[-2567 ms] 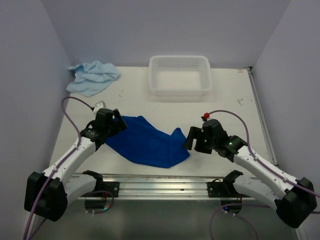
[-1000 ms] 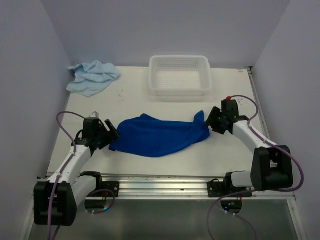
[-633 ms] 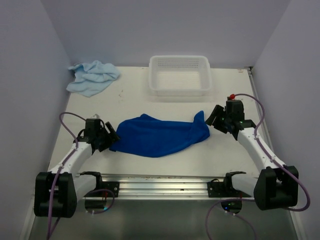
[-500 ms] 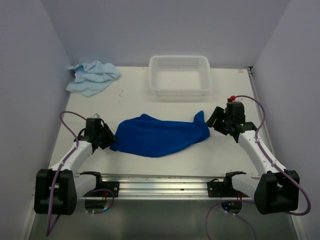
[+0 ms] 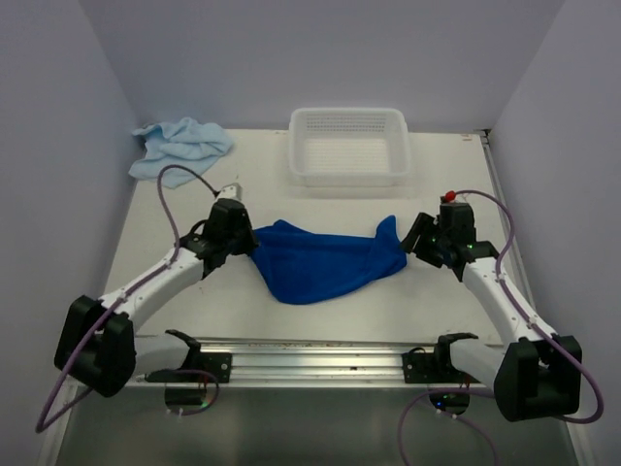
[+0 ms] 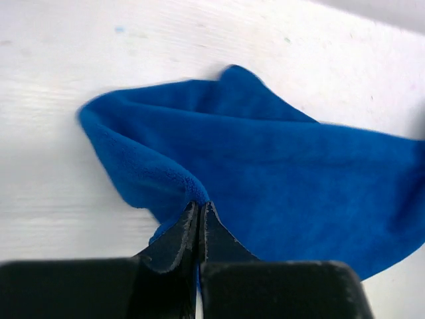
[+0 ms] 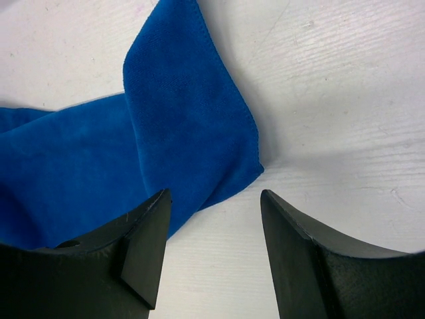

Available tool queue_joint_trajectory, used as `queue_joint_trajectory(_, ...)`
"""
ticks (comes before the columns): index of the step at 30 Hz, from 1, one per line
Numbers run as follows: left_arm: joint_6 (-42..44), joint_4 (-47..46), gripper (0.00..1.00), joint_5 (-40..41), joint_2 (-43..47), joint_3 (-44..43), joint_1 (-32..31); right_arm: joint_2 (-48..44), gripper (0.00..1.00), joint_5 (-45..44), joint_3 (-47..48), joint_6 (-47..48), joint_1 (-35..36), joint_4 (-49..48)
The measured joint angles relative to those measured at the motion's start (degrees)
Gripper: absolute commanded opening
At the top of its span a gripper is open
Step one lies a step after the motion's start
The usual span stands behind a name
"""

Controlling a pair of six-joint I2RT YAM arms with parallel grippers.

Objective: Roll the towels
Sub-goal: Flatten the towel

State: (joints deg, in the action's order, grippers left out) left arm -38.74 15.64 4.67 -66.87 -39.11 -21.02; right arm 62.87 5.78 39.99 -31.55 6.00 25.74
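The dark royal blue towel (image 5: 325, 264) lies bunched across the middle of the table. My left gripper (image 5: 248, 241) is shut on its left edge. In the left wrist view the fingertips (image 6: 199, 205) pinch a fold of the dark blue towel (image 6: 279, 159), which hangs off them over the table. My right gripper (image 5: 415, 236) stands open just right of the towel's pointed right corner. In the right wrist view that gripper (image 7: 214, 194) has the corner of the dark blue towel (image 7: 179, 119) in front of its spread fingers, untouched. The pale sky blue towel (image 5: 179, 148) lies crumpled at the back left.
A white perforated basket (image 5: 349, 178) stands at the back centre. Purple-grey walls close in the table on the left, right and back. A metal rail (image 5: 310, 348) runs along the near edge between the arm bases.
My left gripper shut on the dark blue towel's left edge and carried it back and to the right, shortening the towel. The right gripper stayed open near the right corner.
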Motion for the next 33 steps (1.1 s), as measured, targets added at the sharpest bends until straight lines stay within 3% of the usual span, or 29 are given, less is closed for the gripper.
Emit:
queue_joint_trajectory(1,0.5,-0.3,0.0,2.0,-2.8,-2.2,-3.5,-0.2,0.6,0.0,0.0,0.1,0.0,0.0)
queue_joint_trajectory(2,0.8,-0.5,0.11,3.0,-5.3,-3.9,-5.9,-0.4,0.6,0.0,0.0,0.2,0.0,0.1)
queue_joint_trajectory(3,1.5,-0.6,0.42,4.4,-8.7,-6.0,-8.8,-0.6,0.6,0.0,0.0,0.2,0.0,0.1)
queue_joint_trajectory(6,3.5,-0.1,0.68,7.9,-18.4,-10.4,-16.3,-0.8,0.6,0.0,-0.3,0.3,0.0,0.2)
queue_joint_trajectory(10,4.5,2.9,0.82,11.8,-24.3,-11.7,-23.0,-0.8,0.6,0.0,-1.0,0.3,0.0,0.2)
queue_joint_trajectory(17,5.5,6.8,0.95,17.7,-13.4,-12.4,-23.4,-0.6,0.6,0.3,-1.0,0.2,0.0,0.1)
queue_joint_trajectory(22,5.4,6.9,0.91,18.3,-8.4,-13.2,-21.5,-0.6,0.6,1.2,-1.1,0.1,0.0,0.0)
queue_joint_trajectory(26,5.1,5.4,0.7,16.1,-6.9,-9.3,-19.3,-0.7,0.6,1.3,-1.1,0.1,0.0,0.0)
queue_joint_trajectory(33,6.8,3.1,0.56,7.9,-7.4,-2.1,-17.1,-0.7,0.6,1.3,-1.9,0.1,0.0,-0.1)
